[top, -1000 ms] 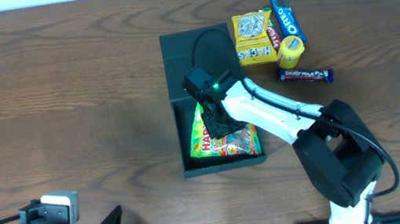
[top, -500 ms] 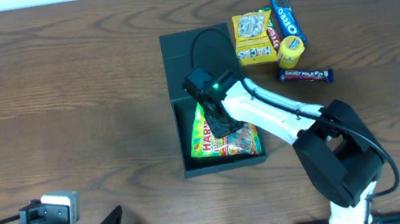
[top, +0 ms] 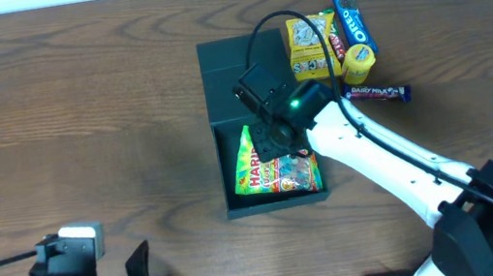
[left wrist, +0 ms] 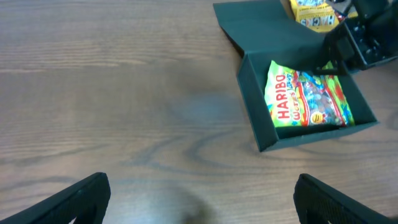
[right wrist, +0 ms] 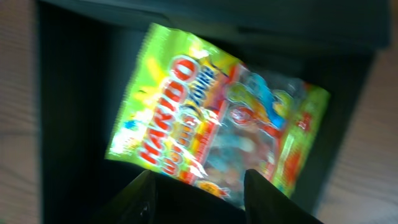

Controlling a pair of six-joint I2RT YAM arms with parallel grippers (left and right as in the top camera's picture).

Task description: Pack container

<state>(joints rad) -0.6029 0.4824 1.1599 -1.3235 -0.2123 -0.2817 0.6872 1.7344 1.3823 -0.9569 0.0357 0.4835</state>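
While its two dark fingers stand apart with nothing between them, the right gripper [right wrist: 205, 200] hangs over the Haribo gummy bag [right wrist: 211, 118]; it does not touch the bag. The bag lies flat and slightly askew on the floor of the container [top: 226, 175], which sits near the table's middle. The bag is glossy, crinkled plastic, green and yellow with red letters and a clear window. The container is a matte, dark, straight-walled rectangular box; its lid flap [top: 223, 78] lies open and flat at 12 o'clock. A black cable [top: 256, 37] arcs over that flap.

Between 1 and 2 o'clock of the container huddle a yellow Hacks candy packet [top: 312, 48], an Oreo pack [top: 352, 18], a small yellow tub [top: 359, 62] and a Dairy Milk bar [top: 378, 92].

At 8 o'clock, well apart, the left gripper [left wrist: 205, 202] is spread wide and empty over the brown wood-grain table [top: 79, 134].
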